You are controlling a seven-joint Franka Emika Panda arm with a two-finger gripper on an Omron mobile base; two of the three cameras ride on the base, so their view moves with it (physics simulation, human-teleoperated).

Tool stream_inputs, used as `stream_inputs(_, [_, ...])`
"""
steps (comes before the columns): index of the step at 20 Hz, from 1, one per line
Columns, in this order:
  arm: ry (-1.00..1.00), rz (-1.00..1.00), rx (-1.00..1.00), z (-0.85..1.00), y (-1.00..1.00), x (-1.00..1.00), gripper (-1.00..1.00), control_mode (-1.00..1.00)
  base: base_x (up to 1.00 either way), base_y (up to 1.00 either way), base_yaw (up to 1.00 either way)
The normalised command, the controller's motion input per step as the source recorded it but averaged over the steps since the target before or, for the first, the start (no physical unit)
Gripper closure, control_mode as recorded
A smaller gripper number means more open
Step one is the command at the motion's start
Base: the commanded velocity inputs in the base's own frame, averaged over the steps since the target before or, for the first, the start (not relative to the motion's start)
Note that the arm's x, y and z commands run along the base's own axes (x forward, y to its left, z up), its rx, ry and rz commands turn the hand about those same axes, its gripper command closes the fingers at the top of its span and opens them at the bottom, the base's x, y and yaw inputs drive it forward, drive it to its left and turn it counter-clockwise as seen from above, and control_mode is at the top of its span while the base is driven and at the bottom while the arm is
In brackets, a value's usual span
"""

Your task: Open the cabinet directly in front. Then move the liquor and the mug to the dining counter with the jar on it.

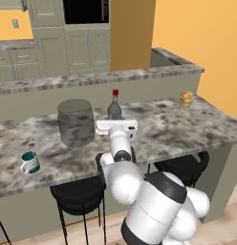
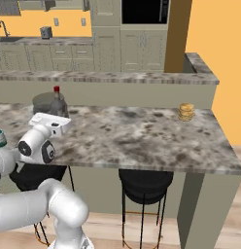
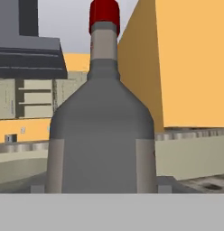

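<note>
The dining counter (image 1: pixel 187 129) spans the middle of the left base view, its raised ledge behind. The jar (image 1: pixel 75 122) stands left of centre. Just right of it the liquor (image 1: pixel 114 107) stands upright on the marble, red cap up. The gripper (image 1: pixel 116 126) sits at the bottle's base, jaws spread wide on either side; whether they touch the glass cannot be told. The mug (image 1: pixel 30 161) rests at lower left.

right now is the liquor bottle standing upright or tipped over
Upright: the liquor stands on the dining counter, red cap straight up, beside the jar.
</note>
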Motion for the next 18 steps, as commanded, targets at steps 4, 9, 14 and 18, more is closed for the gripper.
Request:
stream_inputs(4, [0.13, 0.0, 0.0, -0.09, -0.12, 0.75, 1.0, -1.0, 0.0, 0.0, 0.0])
stream_inputs(9, [0.15, 0.01, 0.0, -0.26, -0.07, 0.76, 1.0, -1.0, 0.0, 0.0, 0.0])
stream_inputs(14, [0.04, 0.05, 0.0, -0.61, 0.0, 0.24, 1.0, -1.0, 0.0, 0.0, 0.0])
stream_inputs(18, [0.0, 0.05, 0.0, -0.48, -0.18, -0.02, 1.0, -1.0, 0.0, 0.0, 0.0])
